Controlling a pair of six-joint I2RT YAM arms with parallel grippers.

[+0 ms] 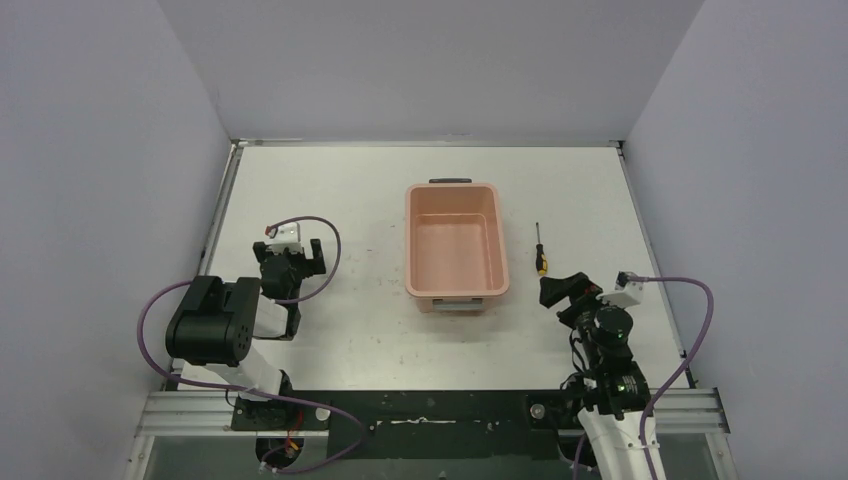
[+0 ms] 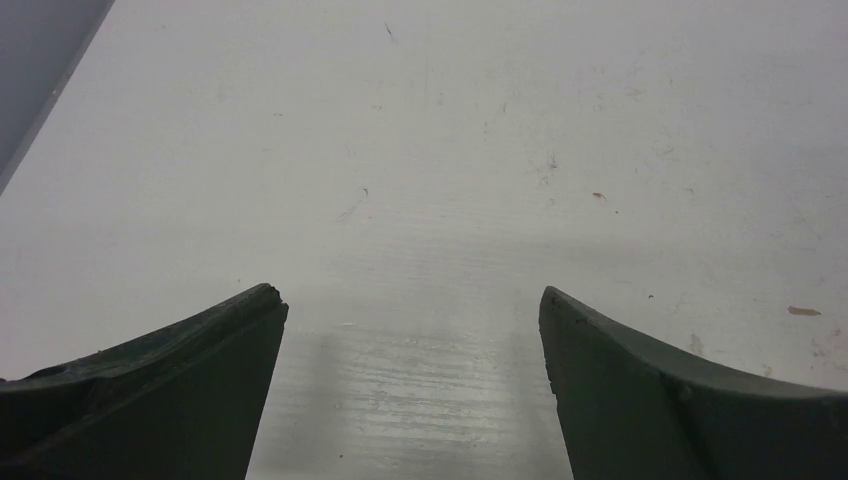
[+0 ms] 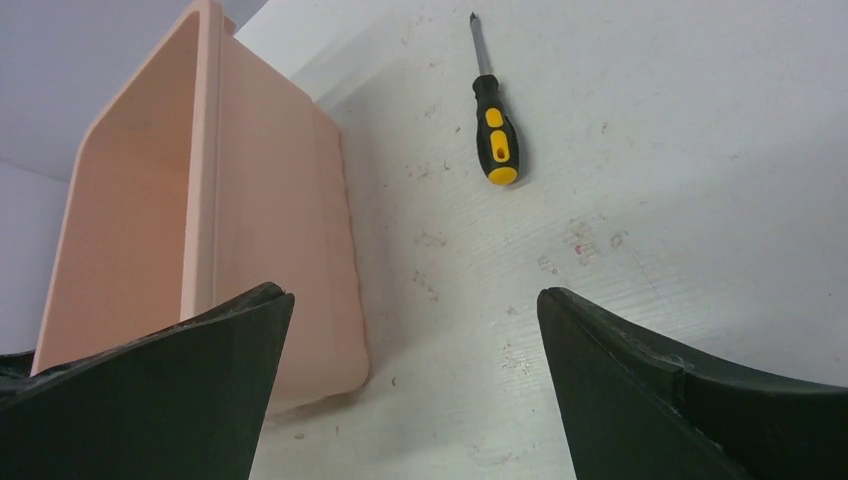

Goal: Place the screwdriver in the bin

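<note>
The screwdriver [image 1: 539, 252] lies flat on the white table just right of the bin [image 1: 455, 200], its thin shaft pointing away and its black-and-yellow handle nearest me. In the right wrist view the screwdriver [image 3: 493, 120] sits ahead of the fingers, with the salmon-pink bin wall [image 3: 270, 200] to the left. My right gripper [image 1: 560, 288] hovers just short of the handle, open and empty; its midpoint [image 3: 412, 305] is over bare table. My left gripper [image 1: 290, 262] stands open over bare table [image 2: 412, 300], far left of the bin. The bin holds nothing.
Grey walls enclose the table on the left, back and right. A metal rail [image 1: 430, 408] runs along the near edge by the arm bases. Purple cables [image 1: 690, 320] loop off both wrists. Bare tabletop lies between the left arm and the bin.
</note>
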